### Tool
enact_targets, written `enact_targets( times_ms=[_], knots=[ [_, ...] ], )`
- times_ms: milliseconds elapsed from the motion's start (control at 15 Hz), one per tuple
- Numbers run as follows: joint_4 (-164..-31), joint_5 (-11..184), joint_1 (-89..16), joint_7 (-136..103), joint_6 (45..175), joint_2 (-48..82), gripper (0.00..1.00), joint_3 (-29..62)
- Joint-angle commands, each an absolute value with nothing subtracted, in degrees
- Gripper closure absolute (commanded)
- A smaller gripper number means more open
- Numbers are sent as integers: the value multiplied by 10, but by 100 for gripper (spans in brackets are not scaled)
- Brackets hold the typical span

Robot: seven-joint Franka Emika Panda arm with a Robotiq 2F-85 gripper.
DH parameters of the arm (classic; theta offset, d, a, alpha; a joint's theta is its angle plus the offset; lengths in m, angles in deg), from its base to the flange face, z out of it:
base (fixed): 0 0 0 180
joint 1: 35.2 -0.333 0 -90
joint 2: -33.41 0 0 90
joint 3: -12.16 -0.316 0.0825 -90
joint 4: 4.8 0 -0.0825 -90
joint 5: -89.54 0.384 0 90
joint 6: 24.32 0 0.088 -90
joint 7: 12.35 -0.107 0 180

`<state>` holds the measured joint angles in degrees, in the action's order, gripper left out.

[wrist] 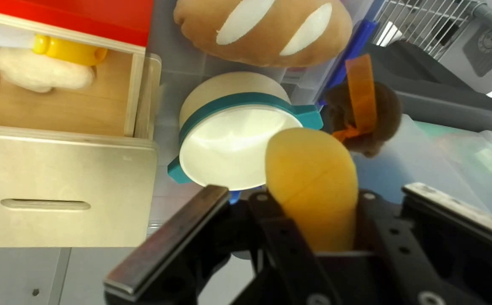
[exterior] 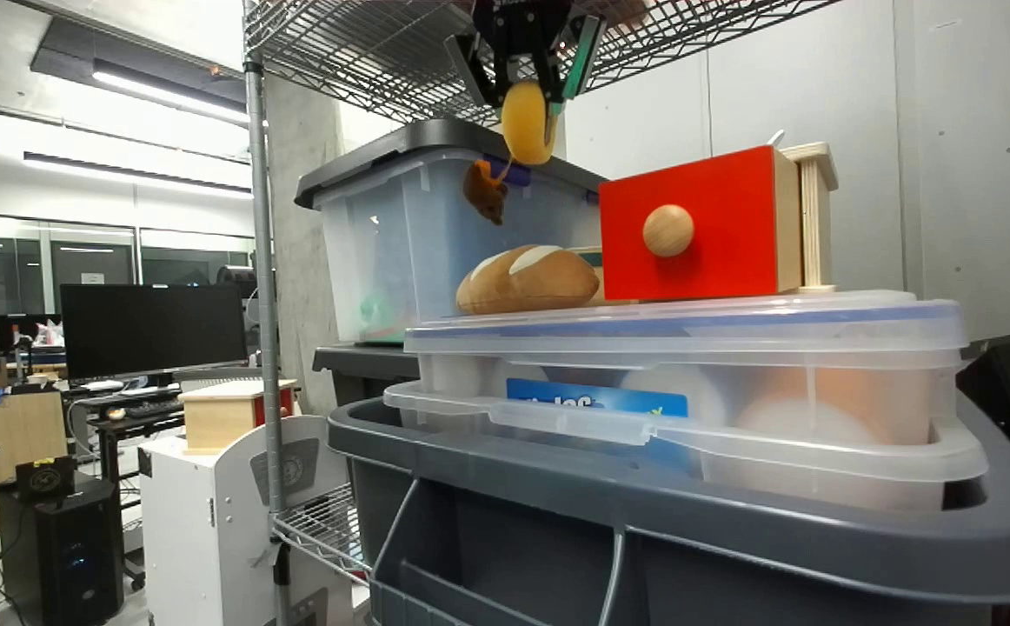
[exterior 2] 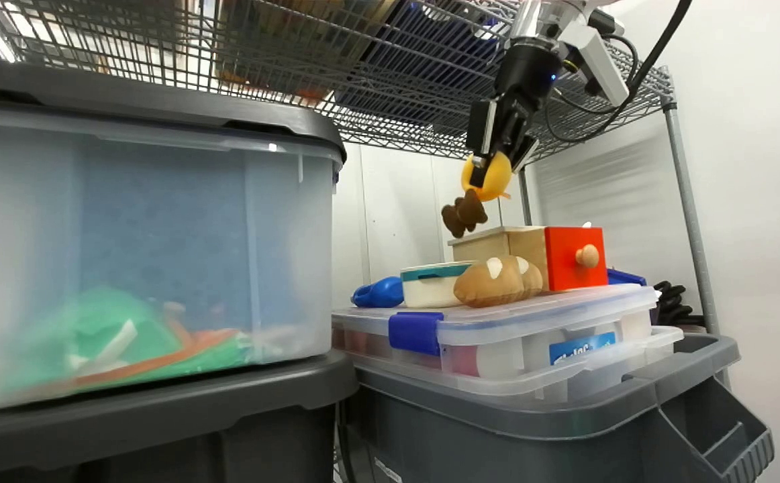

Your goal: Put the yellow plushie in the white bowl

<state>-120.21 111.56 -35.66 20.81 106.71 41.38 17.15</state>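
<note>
Wrist view: part-closed hand (wrist: 317, 199) grips yellow plushie (wrist: 310, 173).

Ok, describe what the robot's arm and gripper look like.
The arm is silver just above the gripper, with a white boxy piece and a black cable looping beside it. The gripper is mostly black, with a small blue light on its housing, round bolt heads and a green strip along one finger. No lettering is readable.

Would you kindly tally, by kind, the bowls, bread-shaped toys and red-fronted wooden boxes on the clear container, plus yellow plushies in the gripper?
White bowl: 1
Bread-shaped toy: 1
Red-fronted wooden box: 1
Yellow plushie, held: 1
Total: 4
</note>
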Motion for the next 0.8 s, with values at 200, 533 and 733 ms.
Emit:
enact_targets(
  times_ms=[200,533,733],
  knots=[
    [-1174,1111,-356,200,1069,399,94,172],
    [-1172,1113,-356,202,1066,401,94,172],
    [-1172,1113,-355,203,1064,403,94,172]
  ],
)
